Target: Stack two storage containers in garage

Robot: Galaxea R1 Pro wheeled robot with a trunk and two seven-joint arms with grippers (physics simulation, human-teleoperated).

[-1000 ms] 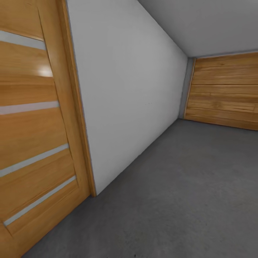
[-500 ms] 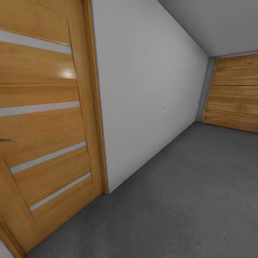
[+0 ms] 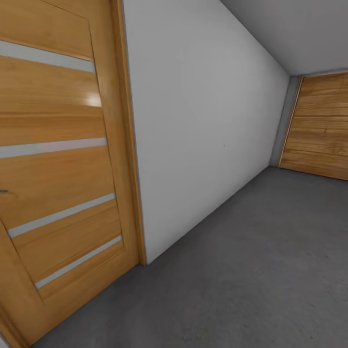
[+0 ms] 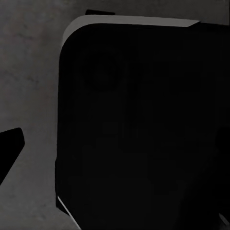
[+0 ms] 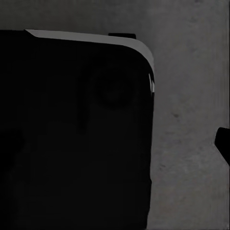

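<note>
An orange wooden door [image 3: 58, 169] meets a white wall [image 3: 203, 135] over grey concrete floor [image 3: 251, 270]; each gripper's state cannot be told

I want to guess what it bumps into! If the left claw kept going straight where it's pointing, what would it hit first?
Most likely the black rounded robot part that looms straight ahead in the left wrist view. Beside it lies the grey concrete floor. How far off either is cannot be judged, so this is a guess.

Orange wooden door [image 3: 58, 169], white wall [image 3: 203, 130], dark grey concrete floor [image 3: 251, 270], plank door [image 3: 319, 128] beyond
</note>
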